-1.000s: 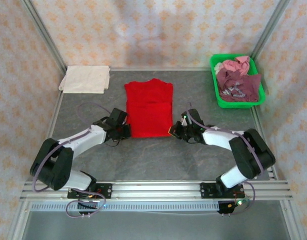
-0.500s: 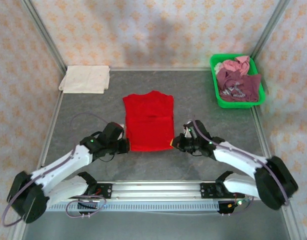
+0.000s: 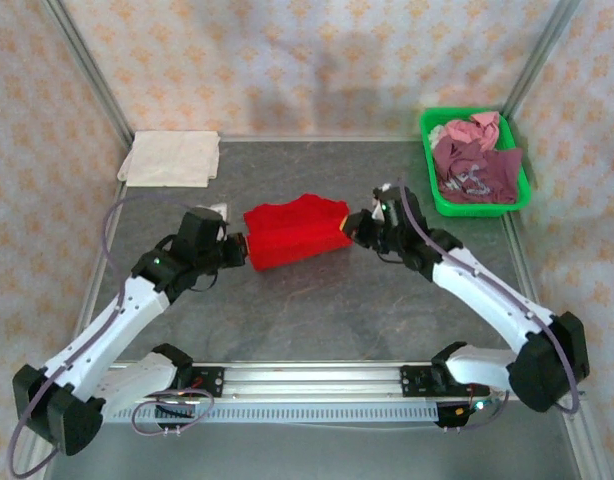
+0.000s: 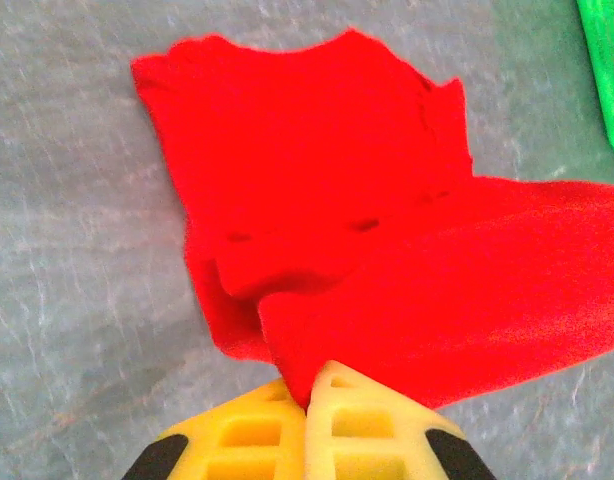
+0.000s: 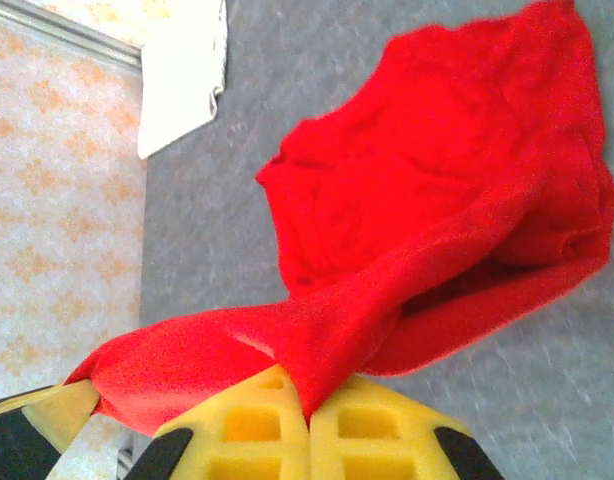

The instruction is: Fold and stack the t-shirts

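The bright red t-shirt (image 3: 295,232) lies mid-table, its near edge lifted and held between both grippers. My left gripper (image 3: 239,248) is shut on its left corner, and the yellow fingertips (image 4: 312,395) pinch the red cloth (image 4: 317,210). My right gripper (image 3: 353,225) is shut on the right corner; cloth (image 5: 427,190) runs into the closed jaws (image 5: 309,405). The raised hem sags between the two grippers above the rest of the shirt. A folded cream-white t-shirt (image 3: 172,158) lies at the far left. Maroon (image 3: 477,172) and pink (image 3: 479,128) t-shirts sit crumpled in the basket.
A green plastic basket (image 3: 477,208) stands at the far right corner, its edge visible in the left wrist view (image 4: 607,70). Metal frame posts and patterned walls enclose the grey table (image 3: 317,320). Both arms reach far out over the table.
Both grippers have lifted the red shirt's near hem and carried it away from the bases, doubling the shirt over itself. The arms have stretched out further.
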Controlling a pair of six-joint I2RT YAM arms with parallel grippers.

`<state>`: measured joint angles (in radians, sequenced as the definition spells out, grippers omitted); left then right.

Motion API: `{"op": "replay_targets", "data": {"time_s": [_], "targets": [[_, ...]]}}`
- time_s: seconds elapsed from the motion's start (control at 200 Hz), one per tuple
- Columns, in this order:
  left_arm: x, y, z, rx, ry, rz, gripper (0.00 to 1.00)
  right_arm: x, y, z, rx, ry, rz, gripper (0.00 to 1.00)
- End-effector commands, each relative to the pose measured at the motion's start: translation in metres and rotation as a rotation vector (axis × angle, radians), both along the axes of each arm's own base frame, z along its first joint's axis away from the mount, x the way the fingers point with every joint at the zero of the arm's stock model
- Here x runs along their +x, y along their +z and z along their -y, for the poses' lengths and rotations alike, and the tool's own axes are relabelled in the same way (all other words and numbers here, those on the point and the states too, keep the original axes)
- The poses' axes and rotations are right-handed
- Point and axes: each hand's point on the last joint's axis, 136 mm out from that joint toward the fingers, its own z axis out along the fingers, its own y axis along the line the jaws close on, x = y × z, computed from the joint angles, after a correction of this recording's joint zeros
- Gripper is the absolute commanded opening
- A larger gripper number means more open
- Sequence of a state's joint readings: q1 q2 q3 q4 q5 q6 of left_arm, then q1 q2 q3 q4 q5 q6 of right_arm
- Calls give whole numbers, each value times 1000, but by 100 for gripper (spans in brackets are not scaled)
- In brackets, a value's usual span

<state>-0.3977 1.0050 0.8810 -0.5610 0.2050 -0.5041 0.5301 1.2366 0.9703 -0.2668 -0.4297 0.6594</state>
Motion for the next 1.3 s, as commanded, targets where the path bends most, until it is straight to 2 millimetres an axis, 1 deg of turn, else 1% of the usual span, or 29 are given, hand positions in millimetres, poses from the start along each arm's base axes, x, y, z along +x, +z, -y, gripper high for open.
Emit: {"op": "replay_targets", "data": {"time_s": [0.0, 0.105, 0.16, 0.285, 0.355, 0.52, 0.661, 0.781, 0.816, 0.831, 0.851, 0.886, 0.921, 0.956, 0.996, 1.016, 1.036, 1.081, 1.131, 1.211, 1.256, 1.296], "targets": [[25, 13, -14, 54, 31, 59, 0, 29, 2, 13, -78, -35, 23, 0], [45, 11, -21, 87, 42, 40, 0, 51, -5, 10, -70, -43, 6, 0], [54, 5, -24, 101, 55, 29, 0, 62, -8, 9, -66, -53, 4, 0], [64, -5, -34, 125, 89, 2, 0, 85, -14, 10, -48, -67, -9, 0], [70, -8, -37, 133, 97, -5, 0, 95, -15, 6, -34, -57, -12, 0], [88, -5, -45, 156, 107, 0, 0, 114, -17, 1, -38, -49, -20, 0], [114, -8, -48, 154, 115, 3, 0, 136, -23, 2, -45, -67, -29, 0], [139, -11, -48, 172, 108, -14, 0, 162, -25, 2, -23, -85, -35, 0], [147, -13, -50, 186, 115, -20, 0, 171, -30, 1, -21, -95, -43, 0], [150, -15, -51, 193, 115, -25, 0, 175, -32, 1, -20, -98, -46, 2], [154, -17, -53, 201, 119, -32, 6, 180, -33, -1, -16, -94, -49, 7], [162, -20, -57, 217, 125, -43, 20, 190, -38, -4, -13, -89, -57, 17], [170, -23, -63, 237, 145, -51, 29, 200, -40, -7, -10, -89, -61, 26], [177, -28, -70, 256, 168, -63, 39, 211, -50, -8, -13, -91, -91, 33], [185, -31, -79, 282, 197, -77, 49, 220, -52, -10, -4, -83, -117, 37], [188, -32, -84, 299, 214, -85, 51, 223, -55, -9, -4, -81, -132, 37], [190, -32, -87, 312, 229, -92, 52, 226, -53, -10, -3, -81, -134, 37], [191, -30, -91, 324, 252, -98, 54, 228, -49, -9, -14, -88, -136, 36], [190, -23, -84, 289, 243, -77, 56, 222, -40, -12, -16, -72, -107, 34], [179, -13, -63, 246, 200, -25, 58, 201, -26, -20, -46, -22, -26, 32], [172, -15, -53, 244, 175, -13, 58, 188, -25, -24, -74, 3, 12, 31], [167, -20, -43, 236, 152, -14, 58, 178, -30, -26, -90, 15, 24, 31]]}}
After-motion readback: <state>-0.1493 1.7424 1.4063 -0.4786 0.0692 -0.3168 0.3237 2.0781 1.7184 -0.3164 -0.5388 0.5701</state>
